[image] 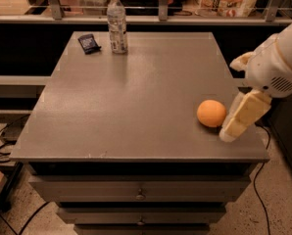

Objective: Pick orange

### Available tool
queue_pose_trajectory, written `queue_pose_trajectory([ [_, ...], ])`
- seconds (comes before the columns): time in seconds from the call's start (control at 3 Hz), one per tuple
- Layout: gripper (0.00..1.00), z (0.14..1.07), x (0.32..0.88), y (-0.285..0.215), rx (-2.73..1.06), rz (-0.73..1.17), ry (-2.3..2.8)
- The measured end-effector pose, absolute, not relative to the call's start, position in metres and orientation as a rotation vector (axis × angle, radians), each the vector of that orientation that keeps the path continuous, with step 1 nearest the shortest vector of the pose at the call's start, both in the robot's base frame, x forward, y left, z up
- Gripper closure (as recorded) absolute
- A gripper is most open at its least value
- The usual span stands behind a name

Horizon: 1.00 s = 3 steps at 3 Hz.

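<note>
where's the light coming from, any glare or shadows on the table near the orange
Camera view: soft sheen on the table in front of the bottle, no harsh glare; the orange is lit from above, with a small shadow at its base; the gripper, right of the orange near the table's front right edge, is brightly lit.

We see our end effector low over the tabletop near its right front edge, just beside the orange on that fruit's right. Left of the orange and behind it, the surface gives wide open passage. The only upright obstacle is the plastic bottle near the far left corner, with a small dark packet lying flat beside it. Both are well apart from the orange. A railing runs behind the far edge.
</note>
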<state>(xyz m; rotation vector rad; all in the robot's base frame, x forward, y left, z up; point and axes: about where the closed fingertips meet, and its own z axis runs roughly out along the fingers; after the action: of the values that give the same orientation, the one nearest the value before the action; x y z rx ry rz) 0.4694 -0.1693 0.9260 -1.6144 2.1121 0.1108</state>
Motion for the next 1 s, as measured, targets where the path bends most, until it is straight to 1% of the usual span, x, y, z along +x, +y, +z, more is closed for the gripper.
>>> queue_pose_trajectory([
  [0.33, 0.0, 0.9012, 0.4782, -0.1633, -1.616, 0.161, 2.139],
  [1.0, 0.0, 0.8975, 0.4809, -0.1578, -1.612, 0.181, 2.124],
])
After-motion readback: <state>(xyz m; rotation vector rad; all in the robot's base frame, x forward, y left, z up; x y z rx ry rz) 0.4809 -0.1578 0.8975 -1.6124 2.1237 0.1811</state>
